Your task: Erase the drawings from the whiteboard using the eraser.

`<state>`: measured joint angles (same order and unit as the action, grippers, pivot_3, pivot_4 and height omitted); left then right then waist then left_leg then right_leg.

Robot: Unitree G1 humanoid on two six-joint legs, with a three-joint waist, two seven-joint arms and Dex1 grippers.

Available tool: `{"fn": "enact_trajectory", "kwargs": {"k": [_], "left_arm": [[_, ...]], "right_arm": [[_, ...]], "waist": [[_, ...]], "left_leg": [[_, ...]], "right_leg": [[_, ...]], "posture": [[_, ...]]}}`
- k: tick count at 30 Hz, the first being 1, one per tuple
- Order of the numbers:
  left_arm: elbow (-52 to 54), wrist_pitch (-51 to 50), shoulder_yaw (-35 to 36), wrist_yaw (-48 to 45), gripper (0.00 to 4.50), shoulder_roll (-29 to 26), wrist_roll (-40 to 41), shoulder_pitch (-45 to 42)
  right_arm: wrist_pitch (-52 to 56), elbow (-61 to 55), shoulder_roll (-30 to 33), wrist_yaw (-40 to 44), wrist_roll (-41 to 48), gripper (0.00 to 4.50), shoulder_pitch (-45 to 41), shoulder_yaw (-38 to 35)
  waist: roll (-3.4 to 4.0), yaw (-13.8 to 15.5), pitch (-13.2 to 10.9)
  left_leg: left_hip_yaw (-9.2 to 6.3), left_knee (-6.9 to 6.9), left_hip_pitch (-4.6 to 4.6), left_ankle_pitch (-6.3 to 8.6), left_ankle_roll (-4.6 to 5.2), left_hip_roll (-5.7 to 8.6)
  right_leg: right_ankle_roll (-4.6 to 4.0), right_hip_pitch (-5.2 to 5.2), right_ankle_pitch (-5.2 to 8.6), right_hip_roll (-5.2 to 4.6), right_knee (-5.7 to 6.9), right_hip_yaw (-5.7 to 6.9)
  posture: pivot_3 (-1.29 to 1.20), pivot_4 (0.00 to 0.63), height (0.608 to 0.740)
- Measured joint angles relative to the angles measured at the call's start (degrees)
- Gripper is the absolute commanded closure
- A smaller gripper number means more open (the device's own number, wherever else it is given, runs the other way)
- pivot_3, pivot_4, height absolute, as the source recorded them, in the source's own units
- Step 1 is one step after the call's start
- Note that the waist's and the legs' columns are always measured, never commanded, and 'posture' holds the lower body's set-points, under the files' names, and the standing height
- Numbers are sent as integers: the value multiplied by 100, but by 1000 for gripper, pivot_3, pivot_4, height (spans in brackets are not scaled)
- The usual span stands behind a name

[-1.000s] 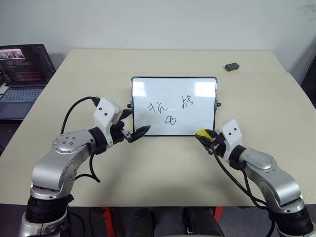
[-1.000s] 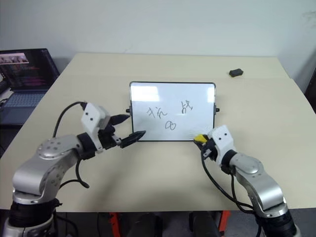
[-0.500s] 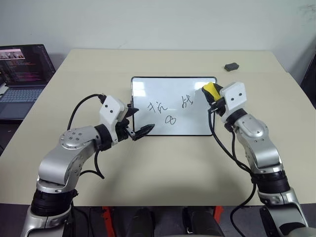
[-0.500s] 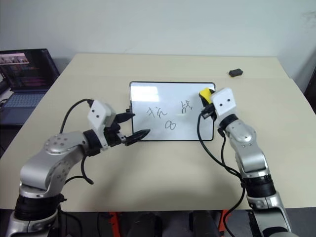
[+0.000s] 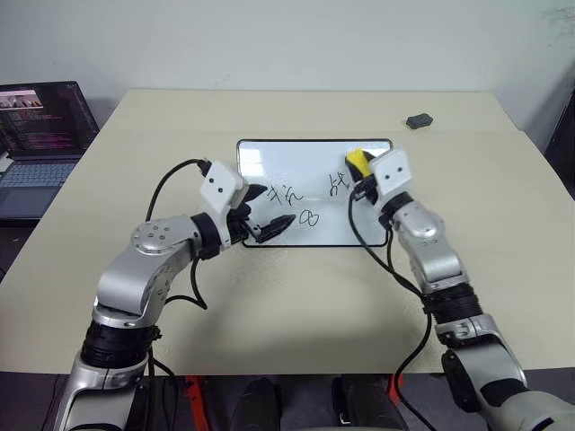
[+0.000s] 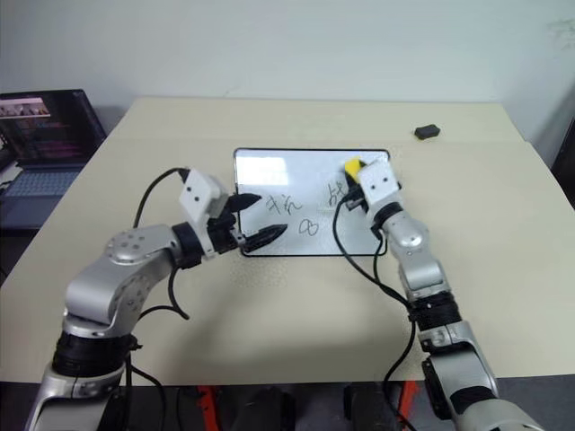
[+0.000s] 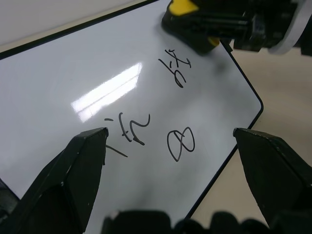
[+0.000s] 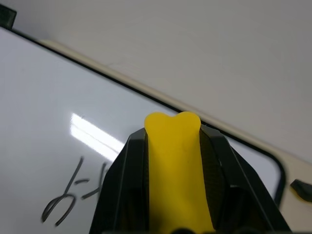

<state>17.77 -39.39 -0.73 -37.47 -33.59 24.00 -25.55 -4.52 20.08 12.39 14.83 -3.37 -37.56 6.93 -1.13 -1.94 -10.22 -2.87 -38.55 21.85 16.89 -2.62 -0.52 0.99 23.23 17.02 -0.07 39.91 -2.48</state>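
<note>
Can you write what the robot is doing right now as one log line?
right gripper: shut on eraser | over whiteboard | drawings: unerased | left gripper: open

Right pincer (image 6: 352,172) clamps the yellow eraser (image 6: 353,167) over the whiteboard (image 6: 269,171) near its drawings (image 6: 309,226); left pincer (image 6: 260,221) spread beside them

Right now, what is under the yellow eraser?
The eraser, pinched in the right fingers, sits over the whiteboard near its far right corner. White board and one squiggle show beside it; the patch directly beneath is covered.
</note>
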Motion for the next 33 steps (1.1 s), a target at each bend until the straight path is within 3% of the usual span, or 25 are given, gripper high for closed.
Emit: {"fn": "enact_trajectory", "kwargs": {"k": [14, 19, 25, 33], "left_arm": [[-235, 133, 18, -144, 0, -104, -96, 20], [-235, 134, 91, -134, 0, -111, -117, 125], [-235, 131, 175, -91, 0, -148, -116, 355], [-220, 123, 234, -71, 0, -158, -111, 395]], "right_arm": [[-81, 113, 9, 882, -277, 3435, 223, 640], [-135, 106, 4, 705, -323, 3452, 161, 542], [-256, 273, -13, 63, -242, 3464, -467, -71], [-170, 552, -236, 323, -281, 3464, -435, 295]], "waist": [[-20, -100, 18], [-21, -97, 17], [-21, -104, 16], [-21, -101, 16]], "left_leg": [[-1, -28, -28, -2, 2, -4], [-6, -28, -28, -2, 2, -3], [-6, -20, -1, -2, 1, -7], [-4, -18, 6, 0, 3, -5]], "right_leg": [[-7, -23, -12, 5, 26, 0], [-7, -27, -12, 4, 24, 3], [-7, -2, -13, 4, 9, 6], [-7, 1, -12, 1, 3, 4]], "posture": [[0, 150, 740], [0, 150, 740], [0, 150, 740], [0, 150, 740]]}}
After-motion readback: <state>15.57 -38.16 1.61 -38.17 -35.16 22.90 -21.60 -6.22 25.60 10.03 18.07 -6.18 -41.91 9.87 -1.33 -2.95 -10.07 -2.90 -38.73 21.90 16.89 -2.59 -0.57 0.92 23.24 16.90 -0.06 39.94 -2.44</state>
